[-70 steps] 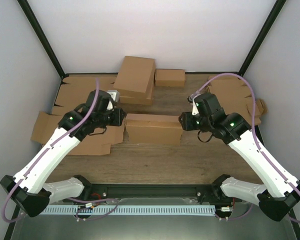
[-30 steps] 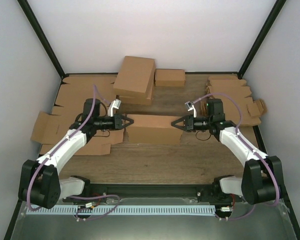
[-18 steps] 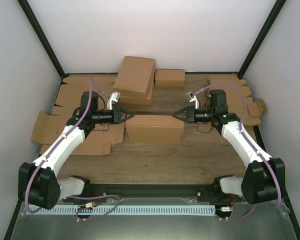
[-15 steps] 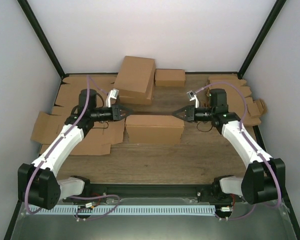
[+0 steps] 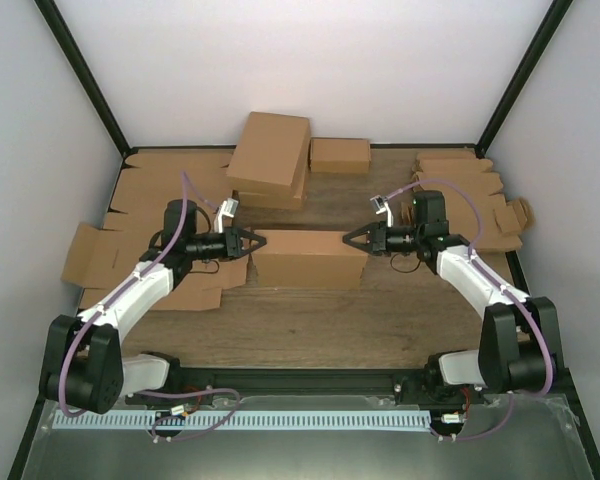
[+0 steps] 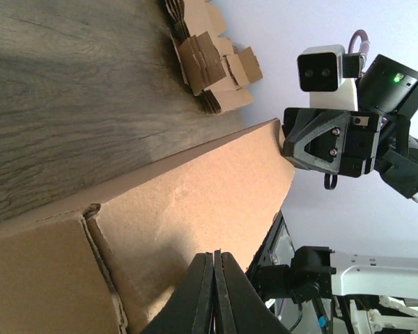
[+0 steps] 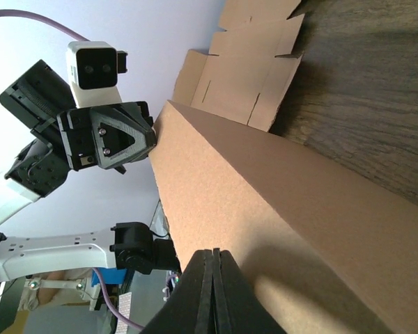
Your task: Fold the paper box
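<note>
The paper box (image 5: 308, 258) stands folded and closed, a long brown cardboard box in the middle of the table. My left gripper (image 5: 255, 243) is shut and empty, its tip at the box's left end near the top edge. My right gripper (image 5: 348, 240) is shut and empty, its tip at the box's right end. In the left wrist view the shut fingers (image 6: 214, 254) lie over the box top (image 6: 195, 202), with the right gripper (image 6: 320, 139) beyond it. In the right wrist view the shut fingers (image 7: 212, 252) lie over the box top (image 7: 265, 202).
Two stacked closed brown boxes (image 5: 270, 160) and a small short box (image 5: 340, 155) sit at the back. Flat cardboard blanks (image 5: 130, 200) cover the left side, one with flaps (image 5: 90, 255) near the left edge. More notched blanks (image 5: 470, 185) are piled at the right.
Both shut grippers have come down and slightly inward, to the box's two ends. The box has stayed in place.
</note>
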`<state>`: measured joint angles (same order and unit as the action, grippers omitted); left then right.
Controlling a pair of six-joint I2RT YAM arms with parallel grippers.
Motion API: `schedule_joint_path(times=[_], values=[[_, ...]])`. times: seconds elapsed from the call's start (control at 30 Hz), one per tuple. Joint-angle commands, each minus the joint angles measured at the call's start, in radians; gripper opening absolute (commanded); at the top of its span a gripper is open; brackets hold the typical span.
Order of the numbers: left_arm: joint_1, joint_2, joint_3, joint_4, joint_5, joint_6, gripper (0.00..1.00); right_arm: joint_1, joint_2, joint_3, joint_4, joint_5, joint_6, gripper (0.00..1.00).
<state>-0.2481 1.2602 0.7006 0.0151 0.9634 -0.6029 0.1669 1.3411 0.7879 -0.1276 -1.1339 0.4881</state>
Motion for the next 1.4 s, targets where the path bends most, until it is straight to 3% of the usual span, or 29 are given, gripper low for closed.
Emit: schedule_joint_path(times=[0.0,0.23,0.5,0.7,0.77,0.83,0.93,1.1,1.2,1.27,1.37], values=[[-0.003,-0.001,0.026,-0.112,-0.028,0.027,0.04,-0.001,-0.005,0.044,-0.092,0.078,-0.033,0.01],[-0.003,-0.043,0.144,-0.214,-0.041,0.053,0.04,-0.002,-0.064,0.128,-0.180,0.093,-0.054,0.01],[-0.004,0.022,0.033,-0.149,-0.069,0.066,0.04,-0.001,-0.004,-0.011,-0.094,0.126,-0.055,0.01],[-0.003,0.005,0.015,-0.184,-0.081,0.082,0.04,-0.001,-0.042,-0.005,-0.146,0.178,-0.078,0.02],[-0.004,-0.029,0.041,-0.250,-0.114,0.108,0.04,-0.001,-0.075,0.019,-0.199,0.217,-0.095,0.07],[-0.005,-0.065,0.055,-0.298,-0.117,0.121,0.06,-0.001,-0.114,0.038,-0.262,0.247,-0.107,0.22],[-0.006,-0.119,0.096,-0.412,-0.153,0.173,0.19,0.000,-0.179,0.057,-0.333,0.293,-0.118,0.35],[-0.014,-0.190,0.233,-0.585,-0.265,0.356,0.77,0.000,-0.268,0.100,-0.441,0.371,-0.139,0.54],[-0.040,-0.209,0.284,-0.608,-0.453,0.483,0.99,0.000,-0.299,0.125,-0.480,0.427,-0.154,0.67],[-0.084,-0.243,0.268,-0.563,-0.515,0.601,1.00,0.000,-0.315,0.130,-0.487,0.459,-0.156,0.77],[-0.191,-0.306,0.219,-0.509,-0.468,0.921,1.00,0.000,-0.332,0.132,-0.478,0.468,-0.146,0.82]])
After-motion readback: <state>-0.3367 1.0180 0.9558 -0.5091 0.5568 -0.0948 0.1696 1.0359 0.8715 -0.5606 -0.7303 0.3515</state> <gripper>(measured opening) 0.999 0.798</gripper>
